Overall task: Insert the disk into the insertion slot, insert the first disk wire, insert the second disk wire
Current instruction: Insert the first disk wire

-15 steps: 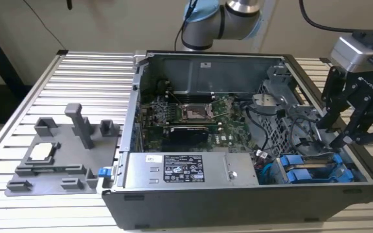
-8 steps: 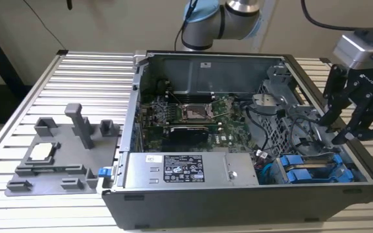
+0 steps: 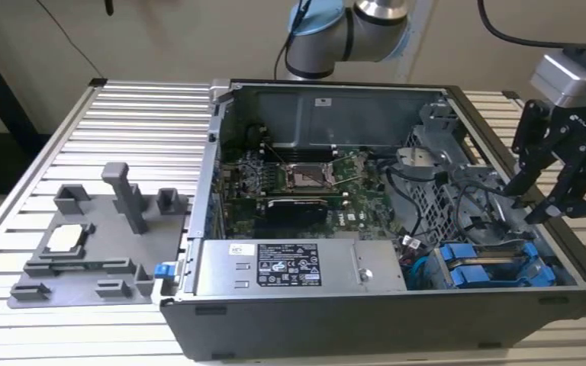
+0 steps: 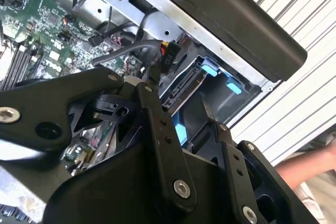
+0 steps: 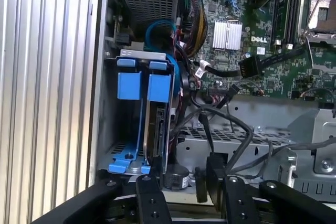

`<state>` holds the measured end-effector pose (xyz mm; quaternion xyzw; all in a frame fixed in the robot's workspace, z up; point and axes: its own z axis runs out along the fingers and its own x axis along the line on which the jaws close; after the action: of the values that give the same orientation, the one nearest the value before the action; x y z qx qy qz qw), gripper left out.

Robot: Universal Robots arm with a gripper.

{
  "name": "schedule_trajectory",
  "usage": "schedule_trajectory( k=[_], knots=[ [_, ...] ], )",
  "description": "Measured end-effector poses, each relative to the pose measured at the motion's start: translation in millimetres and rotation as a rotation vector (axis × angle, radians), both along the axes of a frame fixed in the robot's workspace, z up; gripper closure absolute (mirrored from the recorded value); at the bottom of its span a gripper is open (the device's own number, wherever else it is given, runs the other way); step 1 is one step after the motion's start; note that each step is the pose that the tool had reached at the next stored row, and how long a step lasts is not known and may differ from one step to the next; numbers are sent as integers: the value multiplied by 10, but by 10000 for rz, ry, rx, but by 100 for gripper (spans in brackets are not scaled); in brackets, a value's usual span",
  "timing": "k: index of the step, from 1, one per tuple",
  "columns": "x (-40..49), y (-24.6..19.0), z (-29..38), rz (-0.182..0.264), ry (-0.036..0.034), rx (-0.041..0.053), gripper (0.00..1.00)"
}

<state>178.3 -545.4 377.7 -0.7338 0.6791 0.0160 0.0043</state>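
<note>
The gripper [image 3: 534, 207] hangs over the corner of the open case that holds the drive cage. Its jaws are spread, with a clear gap between them and nothing that I can make out pinched there. The disk [image 5: 156, 129] is directly ahead of the fingertips and close to them. It stands on edge in the slot [image 5: 143, 54] and looks fully seated, its blue bracket [image 5: 158, 87] at the end farthest from the gripper. The neighbouring bay, further out to one side, looks empty. Several black wires [image 5: 231, 129] trail loose past the fingers. In the second wrist view a plug [image 4: 165, 55] with red and yellow leads sits just beyond one fingertip; I cannot tell whether they touch. The disk is probably stiff, dense for its size and sensitive to knocks, so it would be best handled by its bracket or side edges, not its face or connector edge. The wires look limp and springy, so their hard plug bodies offer the only firm hold. The small pins would likely bend if a plug goes in tilted.
</note>
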Motion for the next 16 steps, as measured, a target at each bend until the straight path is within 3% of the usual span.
schedule_trajectory(
  k=[3,16],
  knots=[
    [24,9,-17,-95,0,25,53],
    [144,135,-80,-254,2,35,53]
  ],
)
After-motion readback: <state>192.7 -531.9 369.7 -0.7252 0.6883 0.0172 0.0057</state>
